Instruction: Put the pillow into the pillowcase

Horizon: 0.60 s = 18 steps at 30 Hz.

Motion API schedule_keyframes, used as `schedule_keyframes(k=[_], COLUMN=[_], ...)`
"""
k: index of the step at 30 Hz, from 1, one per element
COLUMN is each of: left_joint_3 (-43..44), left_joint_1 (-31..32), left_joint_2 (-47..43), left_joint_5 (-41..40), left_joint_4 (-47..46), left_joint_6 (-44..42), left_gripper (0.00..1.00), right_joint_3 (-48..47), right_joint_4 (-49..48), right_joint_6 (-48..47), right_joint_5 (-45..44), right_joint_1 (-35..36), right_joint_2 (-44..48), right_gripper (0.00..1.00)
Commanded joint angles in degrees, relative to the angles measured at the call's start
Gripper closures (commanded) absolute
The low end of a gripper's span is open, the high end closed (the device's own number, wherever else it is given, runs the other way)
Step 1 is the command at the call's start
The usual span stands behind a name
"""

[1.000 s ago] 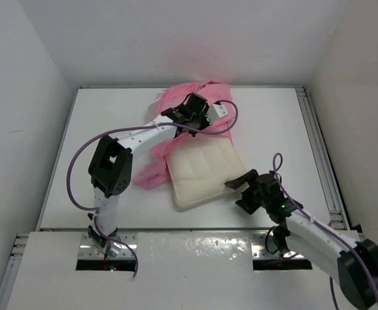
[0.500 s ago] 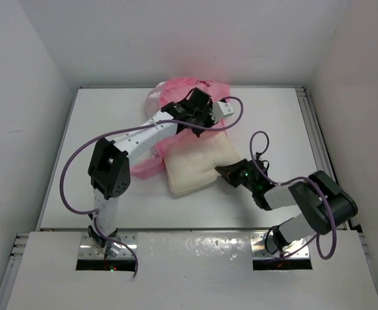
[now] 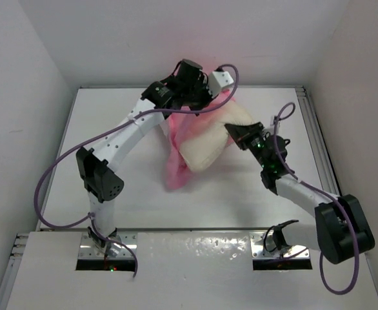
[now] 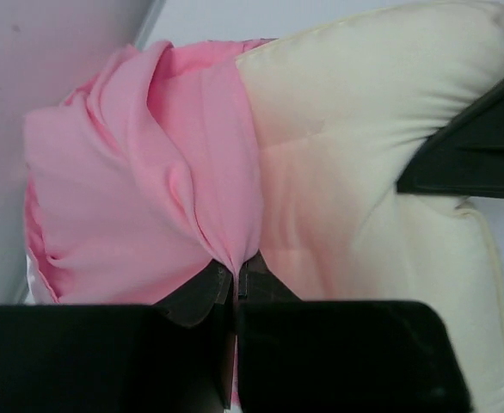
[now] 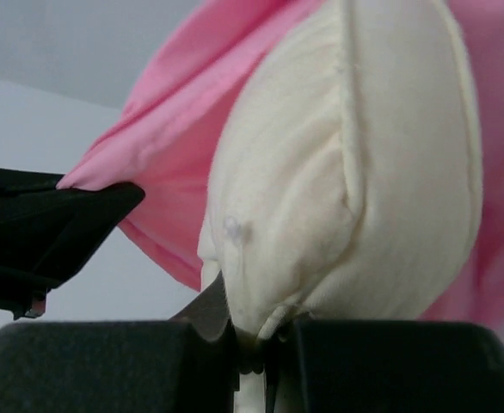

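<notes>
Near the middle of the table's [image 3: 111, 187] far edge, the right gripper's [image 5: 250, 337] jaws pinch the plump cream-white rectangular pillow's [image 3: 211, 139] edge. The left gripper's [image 4: 235, 277] jaws pinch the shiny pink satin pillowcase [image 3: 176, 165], which drapes against the pillow.

The plump cream-white pillow [image 3: 209, 139] and shiny pink satin pillowcase [image 3: 176, 165] hang bunched over the middle of the white table [image 3: 105, 135], blocking passage there. The left gripper [image 4: 235, 274], pinching pink fabric, sits close to the back wall [image 3: 176, 39]. The right gripper [image 5: 250, 335], clamped on the pillow's edge, bars the right side with its arm. Bare table lies open at far left and near middle.
</notes>
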<state>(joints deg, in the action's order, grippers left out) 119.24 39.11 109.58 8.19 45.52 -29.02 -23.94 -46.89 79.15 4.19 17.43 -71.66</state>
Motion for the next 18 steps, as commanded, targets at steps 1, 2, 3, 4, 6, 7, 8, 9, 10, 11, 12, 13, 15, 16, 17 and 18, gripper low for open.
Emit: schedule_keyframes(k=[1,2,3,4,6,7,8,9,10,11,12,13,15,16,17,18], left_joint_3=[11.7,14.3,18.8,20.7,24.5,24.7,24.4,23.2,22.5,22.1,22.2,22.3,23.8,25.8,26.6,27.4], left_joint_1=[1.4,1.4,1.2,0.9,0.7,0.8,1.0,1.0,1.2,1.3,1.6,1.7,1.9,2.0,2.0,2.0], left_joint_2=[-1.2,-0.9,-0.6,-0.2,0.0,-0.3,-0.5,-0.7,-1.0,-1.0,-1.1,-1.2,-1.2,-1.2,-1.3,-1.4], left_joint_5=[10.3,10.7,11.1,11.7,11.9,12.3,12.8,13.8,14.4,15.0,17.0,18.3,21.3,21.9,22.3,22.2], left_joint_4=[2.7,3.3,3.4,3.4,3.9,4.2,4.4,4.6,4.7,4.7,4.8,4.7,5.1,5.4,5.5,5.6], left_joint_6=[4.4,5.0,6.5,7.1,8.7,8.8,8.9,9.0,9.1,9.3,9.5,9.7,9.9,9.9,9.9,10.0], left_gripper=[1.0,1.0,1.0,1.0,1.0,1.0,1.0,1.0,1.0,1.0,1.0,1.0,1.0,1.0,1.0,1.0], right_joint_3=[-12.2,-14.3,-17.4,-18.8,-22.4,-23.9,-24.4,-24.7,-24.8,-24.6,-24.5,-24.5,-24.7,-24.7,-24.9,-24.7], right_joint_4=[-3.1,-0.9,2.9,4.1,7.3,9.1,9.6,10.1,10.2,10.3,10.3,10.7,14.2,15.5,16.9,18.7], right_joint_6=[-8.8,-11.1,-13.0,-16.8,-21.1,-22.3,-23.4,-25.1,-25.5,-25.3,-25.0,-25.1,-26.2,-26.2,-26.2,-26.9], right_joint_5=[-0.7,-0.5,-0.1,0.1,0.6,0.7,0.8,0.7,0.6,0.6,0.5,0.0,-2.0,-3.0,-3.5,-3.9], right_joint_1=[0.1,0.4,0.8,1.5,2.5,2.9,3.7,4.3,4.8,5.4,6.6,7.2,8.7,8.7,8.8,9.1], right_joint_2=[4.3,4.9,5.8,6.3,7.1,7.1,7.1,6.4,5.8,5.1,3.5,2.5,0.3,-1.9,-3.1,-4.0], right_gripper=[1.0,1.0,1.0,1.0,1.0,1.0,1.0,1.0,1.0,1.0,1.0,1.0,1.0,1.0,1.0,1.0])
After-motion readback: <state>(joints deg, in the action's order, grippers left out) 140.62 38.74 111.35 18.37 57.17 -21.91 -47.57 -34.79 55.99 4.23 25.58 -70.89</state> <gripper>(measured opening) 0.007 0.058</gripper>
